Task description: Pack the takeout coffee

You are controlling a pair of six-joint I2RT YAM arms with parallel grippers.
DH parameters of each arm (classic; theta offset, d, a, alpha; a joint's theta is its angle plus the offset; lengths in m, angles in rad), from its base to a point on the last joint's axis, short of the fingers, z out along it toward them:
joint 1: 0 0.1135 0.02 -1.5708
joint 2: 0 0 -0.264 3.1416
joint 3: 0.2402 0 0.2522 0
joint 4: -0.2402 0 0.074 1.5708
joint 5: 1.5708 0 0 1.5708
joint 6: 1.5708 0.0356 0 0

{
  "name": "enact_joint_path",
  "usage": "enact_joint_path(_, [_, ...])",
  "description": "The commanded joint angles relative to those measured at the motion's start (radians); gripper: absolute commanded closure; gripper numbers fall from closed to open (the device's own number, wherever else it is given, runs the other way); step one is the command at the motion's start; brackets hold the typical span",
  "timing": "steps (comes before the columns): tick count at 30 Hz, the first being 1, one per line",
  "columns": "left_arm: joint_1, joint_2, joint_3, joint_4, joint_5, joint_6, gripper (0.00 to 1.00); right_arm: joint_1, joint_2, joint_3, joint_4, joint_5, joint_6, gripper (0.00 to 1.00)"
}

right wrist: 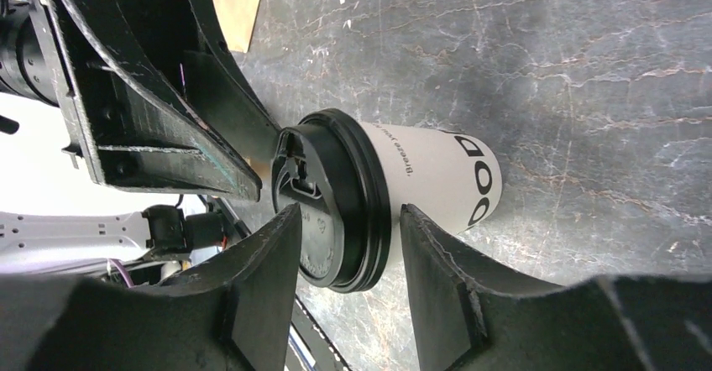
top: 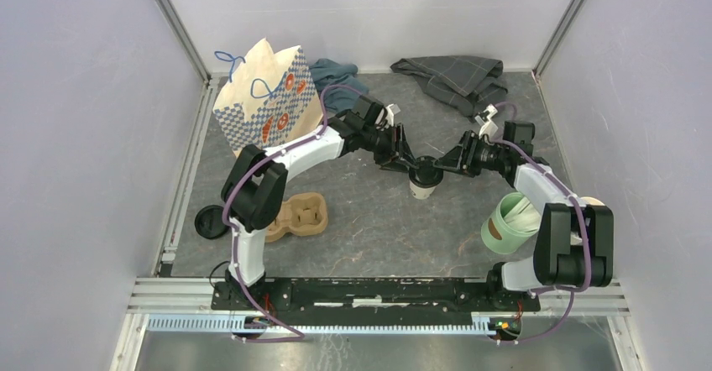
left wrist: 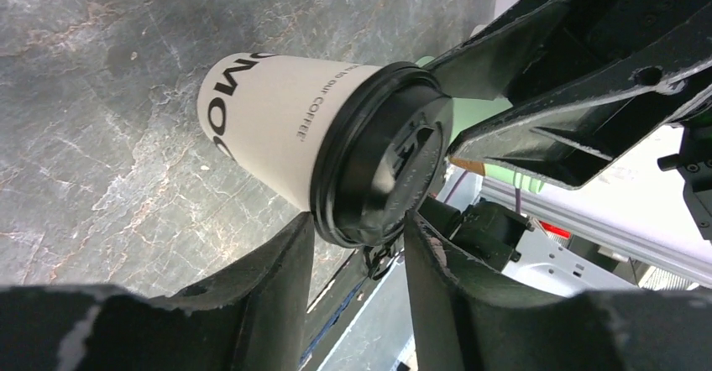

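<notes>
We see the takeout coffee (top: 423, 178) near the middle of the dark, marbled table (top: 361, 228), a little toward its right side. It is a small white paper cup that narrows toward its base, and it stands upright. A round black plastic lid (left wrist: 382, 165) is pressed fully onto the rim, its moulded sip tab facing up. Large black letters run around the lower wall, and a thin line of small print ending in "coffee" sits higher up. We cannot tell whether the base rests on the table or hangs just above it.
</notes>
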Motion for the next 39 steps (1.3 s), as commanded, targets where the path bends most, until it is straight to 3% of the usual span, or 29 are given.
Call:
enact_joint_path(1, [0.0,0.02,0.05,-0.015,0.007,0.026,0.51,-0.01,0.022,0.023,0.067,-0.018,0.023,0.49])
enact_joint_path(4, [0.0,0.027,0.051,-0.039,-0.008,0.043,0.54,-0.012,0.023,-0.028,0.121,-0.03,0.043,0.58])
enact_joint_path(8, [0.0,0.029,0.04,-0.067,-0.04,0.062,0.57,-0.028,0.03,-0.142,0.251,-0.047,0.099,0.62])
enact_joint_path(21, [0.01,0.03,0.012,-0.123,-0.145,0.145,0.6,-0.019,0.011,-0.339,0.346,-0.03,0.082,0.61])
enact_joint_path(26, [0.02,0.027,0.104,-0.15,-0.138,0.179,0.49,0.01,-0.024,-0.253,0.243,-0.011,0.043,0.52])
enact_joint_path(33, [0.019,0.068,0.166,-0.114,-0.039,0.151,0.4,0.052,-0.069,-0.194,0.172,0.01,0.07,0.49])
enact_joint_path(39, [0.019,0.056,0.221,-0.191,-0.088,0.205,0.26,0.062,-0.106,-0.157,0.092,0.018,0.054,0.45])
